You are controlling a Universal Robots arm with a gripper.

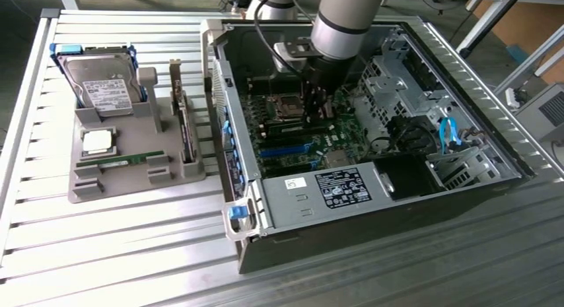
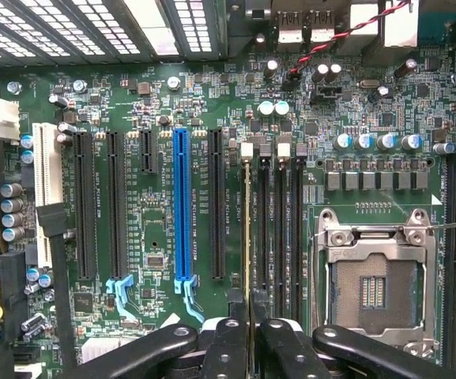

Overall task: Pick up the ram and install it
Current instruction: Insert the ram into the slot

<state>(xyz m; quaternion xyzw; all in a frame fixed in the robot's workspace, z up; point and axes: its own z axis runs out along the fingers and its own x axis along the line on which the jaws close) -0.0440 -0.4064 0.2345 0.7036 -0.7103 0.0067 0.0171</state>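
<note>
Gripper (image 2: 249,325) low inside open computer case (image 1: 264,211), over motherboard (image 2: 156,103). Fingers (image 2: 229,343) clenched on ram (image 2: 248,237), which was held edge-on. Ram's thin edge ran along the memory slot nearest long black expansion slot (image 2: 216,205), with a narrow gap between them. Other memory slots (image 2: 280,229) lay just beside ram, CPU socket (image 2: 374,276) beyond them. Could not tell whether ram was seated. Arm (image 1: 348,16) was clear of case walls. Second green stick (image 1: 131,160) lay on gray tray (image 1: 132,185), well apart from case, at exterior view's left.
</note>
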